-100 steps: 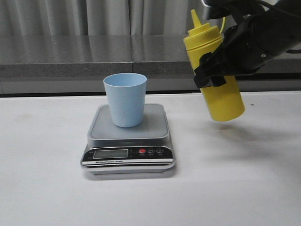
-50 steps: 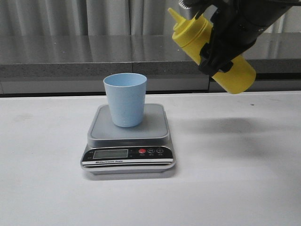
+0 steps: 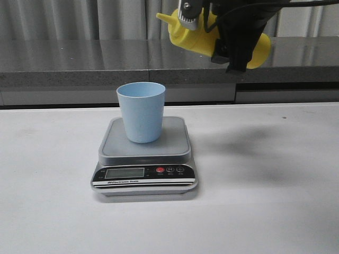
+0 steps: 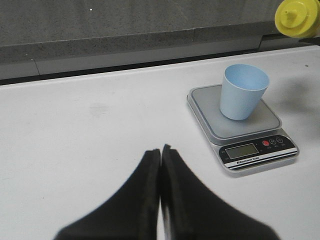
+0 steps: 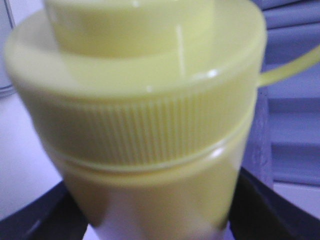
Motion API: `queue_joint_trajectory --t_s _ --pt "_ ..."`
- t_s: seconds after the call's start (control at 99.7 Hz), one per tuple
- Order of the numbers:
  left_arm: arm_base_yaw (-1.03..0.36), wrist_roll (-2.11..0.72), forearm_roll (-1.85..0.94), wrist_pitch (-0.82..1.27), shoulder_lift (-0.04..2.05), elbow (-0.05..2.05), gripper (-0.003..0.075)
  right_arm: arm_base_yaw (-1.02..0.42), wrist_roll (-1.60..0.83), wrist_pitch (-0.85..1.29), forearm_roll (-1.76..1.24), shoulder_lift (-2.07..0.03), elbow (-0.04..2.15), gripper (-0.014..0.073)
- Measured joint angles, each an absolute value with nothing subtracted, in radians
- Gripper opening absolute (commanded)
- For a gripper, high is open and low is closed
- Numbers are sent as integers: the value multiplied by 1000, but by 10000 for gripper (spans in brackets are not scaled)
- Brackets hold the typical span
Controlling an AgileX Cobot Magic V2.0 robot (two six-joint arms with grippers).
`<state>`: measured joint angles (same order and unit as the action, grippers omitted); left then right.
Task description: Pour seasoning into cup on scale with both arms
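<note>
Close to the front sits the scale point(image 3: 145, 153) on the white counter point(image 3: 265, 211). Its screen and red button face forward, so the number can be read. The blue cup point(image 3: 141, 111) stands upright in the middle of the scale's flat top, mouth open to the sky. That is a good spot for it, because what goes in gets weighed.

Higher up and farther back is the yellow seasoning bottle point(image 3: 196, 34). The right tool point(image 3: 233, 39) is clamped around its middle. The bottle lies almost on its side, with its pointy tip point(image 3: 161, 17) aimed toward the cup. I think this tip-over is the start of pouring. The tip is high above the cup and a little to one side, so it likely needs to come closer first. Nothing stands between them.

The left tool point(image 4: 160, 165) is pressed closed with nothing in it. It waits high over bare counter, well apart from the scale.

Behind everything runs a grey ledge point(image 3: 79, 63) with curtains point(image 3: 63, 18).
</note>
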<state>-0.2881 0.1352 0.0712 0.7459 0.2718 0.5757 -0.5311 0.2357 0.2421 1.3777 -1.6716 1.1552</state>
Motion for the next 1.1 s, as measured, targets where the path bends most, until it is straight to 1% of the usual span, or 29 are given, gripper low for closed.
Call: queue_joint_trajectory --t_s 0.201,0.441,0.552,0.722,1.103 --pt "-288 135 71 746 272 576 -13 -544 236 278 1515 -1696 1166 414" --pt "-288 135 71 746 272 576 -13 -556 234 398 1669 -1763 1166 414" --pt "-288 135 71 746 272 576 -13 -575 234 417 1735 -1780 1167 414" --pt "-288 135 71 746 272 575 -13 -601 234 417 1758 -1781 1171 414" --pt "-288 135 71 746 272 575 -13 -601 205 417 1764 -1781 1171 414"
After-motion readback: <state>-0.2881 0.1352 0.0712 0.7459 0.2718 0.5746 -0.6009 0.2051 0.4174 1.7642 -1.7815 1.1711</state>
